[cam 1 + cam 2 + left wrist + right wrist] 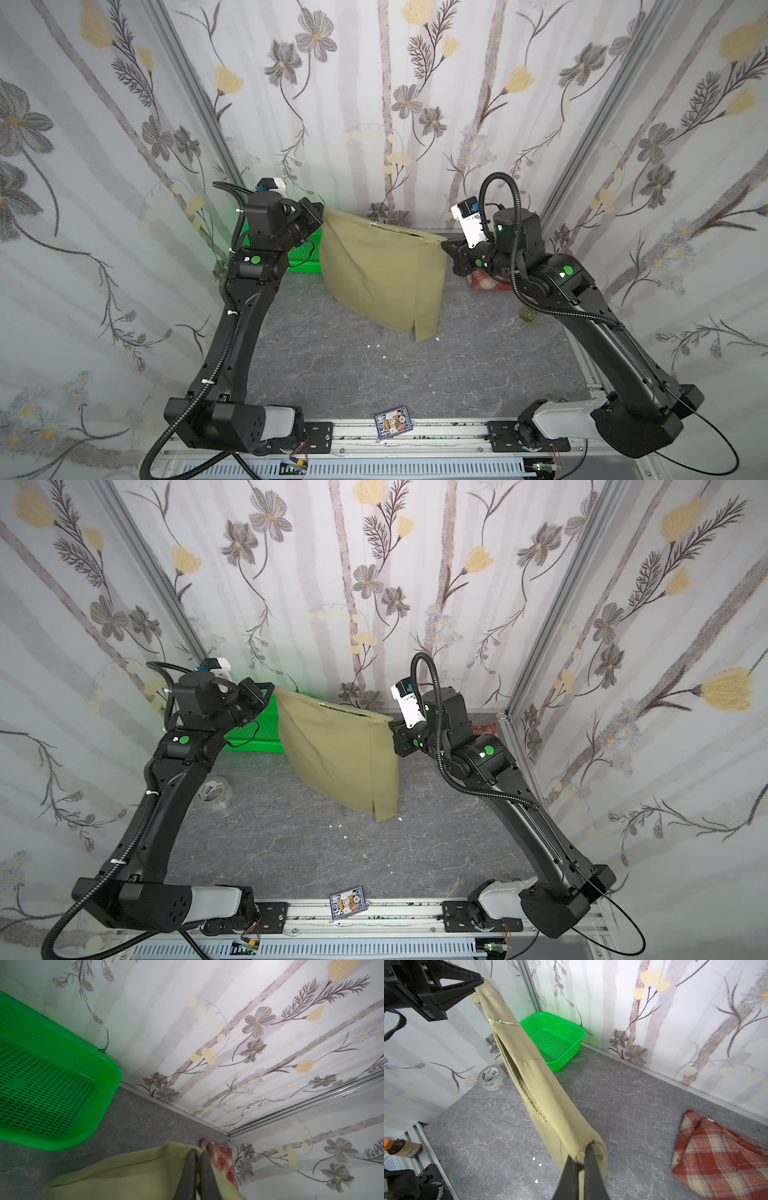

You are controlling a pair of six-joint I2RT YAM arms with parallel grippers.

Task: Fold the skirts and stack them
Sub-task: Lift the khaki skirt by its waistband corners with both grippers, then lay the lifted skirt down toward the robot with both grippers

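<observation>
Gray desk (415, 374) with a stone look fills the space between flowery walls (374, 104). Over the far half of the desk hangs the khaki skirt (382, 270) (336, 750), stretched wide like a sheet between the two arms.

The left pincer (323, 209) is pressed together on one top corner of the skirt. The right pincer (444, 243) is pressed together on the other top corner. In both wrist views the dark fingers (188, 1178) squeeze the cloth. The top of the skirt gapes open a little, and a pale zipper (500, 1021) shows near the left pincer. The bottom edge has a small slit and hangs down close to the desk. I cannot tell if it touches.

A green basket (564, 1057) with many little holes sits in the far left corner of the desk. The plaid skirt (716, 1157), red and cream, lies bunched up in the far right corner, well apart from the khaki skirt.

A roll of tape (214, 792) stands near the left edge of the desk. A little card (392, 422) lies at the middle of the near edge.
</observation>
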